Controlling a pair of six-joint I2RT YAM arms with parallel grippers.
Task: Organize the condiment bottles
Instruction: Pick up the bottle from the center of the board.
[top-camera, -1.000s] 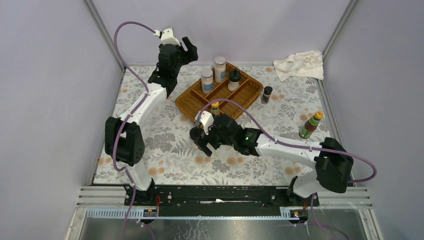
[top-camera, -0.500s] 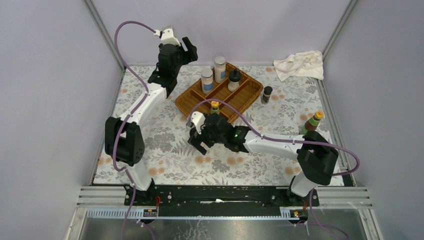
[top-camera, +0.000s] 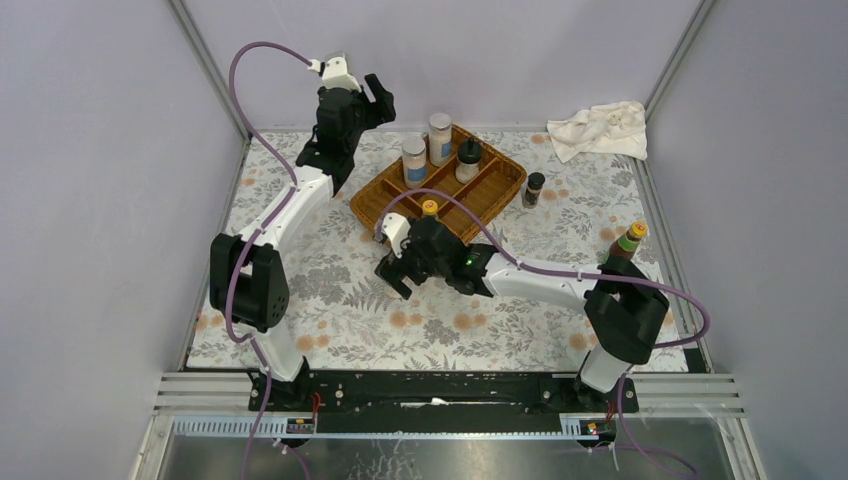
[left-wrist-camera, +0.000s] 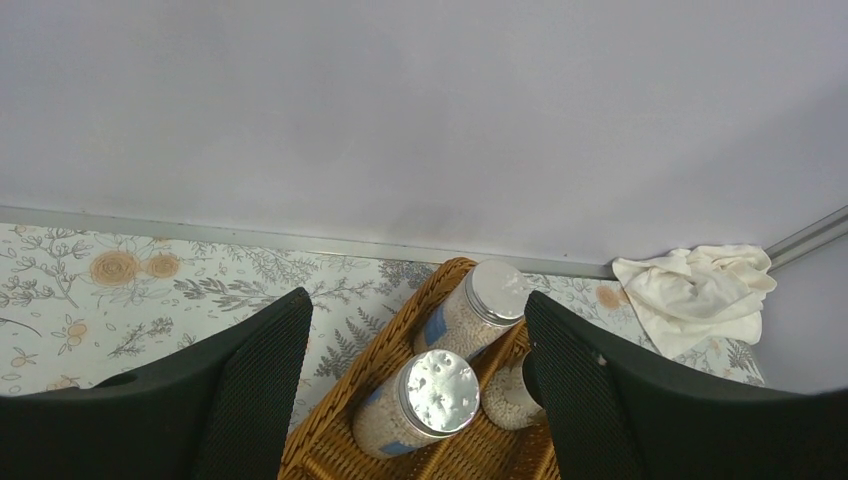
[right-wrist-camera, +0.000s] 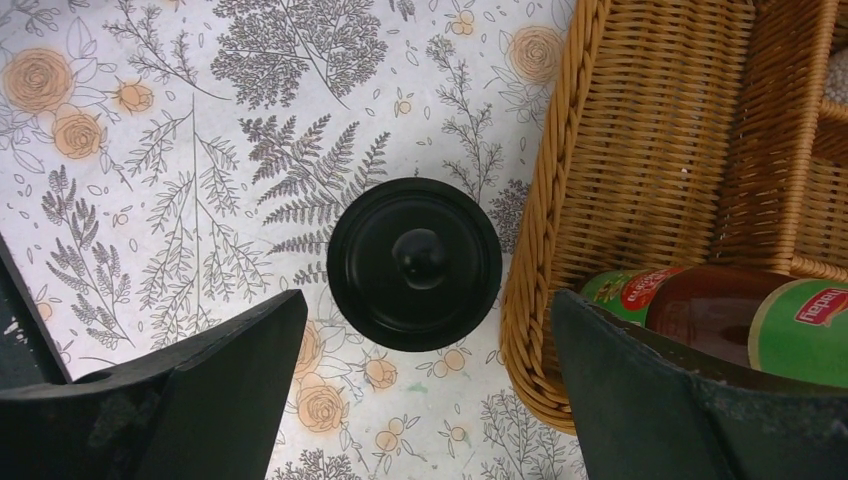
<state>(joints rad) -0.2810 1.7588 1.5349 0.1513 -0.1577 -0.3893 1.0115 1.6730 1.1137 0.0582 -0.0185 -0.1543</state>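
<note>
A black-lidded jar (right-wrist-camera: 414, 262) stands on the table just left of the wicker tray (right-wrist-camera: 560, 200). My right gripper (right-wrist-camera: 425, 315) is open and hovers over it, with one finger on each side and nothing held. In the top view my right gripper (top-camera: 396, 270) hides that jar. A yellow-capped sauce bottle (top-camera: 429, 212) stands in the tray's near corner. Two white blue-labelled shakers (top-camera: 414, 160) (top-camera: 440, 137) stand in the tray's far-left compartment, and a black-lidded jar in the next one. My left gripper (top-camera: 376, 100) is open and empty, raised above the tray's left side.
A small dark spice jar (top-camera: 534, 188) stands on the table right of the tray (top-camera: 512, 180). A second sauce bottle (top-camera: 625, 245) stands near the right edge. A crumpled white cloth (top-camera: 600, 128) lies at the far right corner. The enclosure walls are close on all sides.
My right arm has swung left and a little farther from the base, towards the tray's near corner, with its gripper still open. The left arm has not moved.
</note>
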